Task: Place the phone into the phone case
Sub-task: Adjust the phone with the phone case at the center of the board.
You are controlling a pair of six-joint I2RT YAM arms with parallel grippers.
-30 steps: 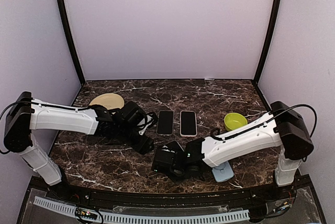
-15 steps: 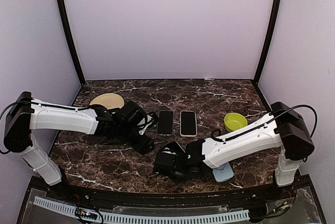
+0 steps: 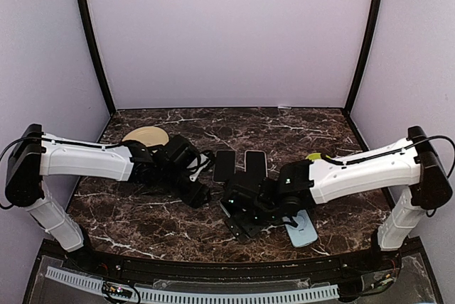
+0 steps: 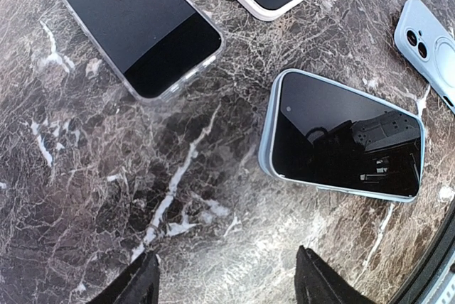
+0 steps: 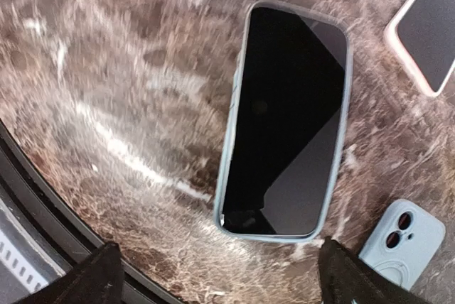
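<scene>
Right arm [image 3: 355, 169] stretched leftward, jaws wide above blue-cased phone [image 5: 284, 119]

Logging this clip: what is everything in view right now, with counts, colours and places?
cased phone: 1, black screen in a light-blue case, flat near the table's front edge
loose case: 1, light blue, camera cutout up, right of the cased phone, apart from it
dark phone: 1, black with clear rim, mid-table
white-rimmed phone: 1, black screen, just right of the dark phone
plate: 1, tan, far left
bowl: 1, lime green, right side, mostly hidden behind the right arm
table: 1, dark brown marble
left pincer: 1, black, open, empty, left of the cased phone
right pincer: 1, black, open, empty, over the cased phone
</scene>
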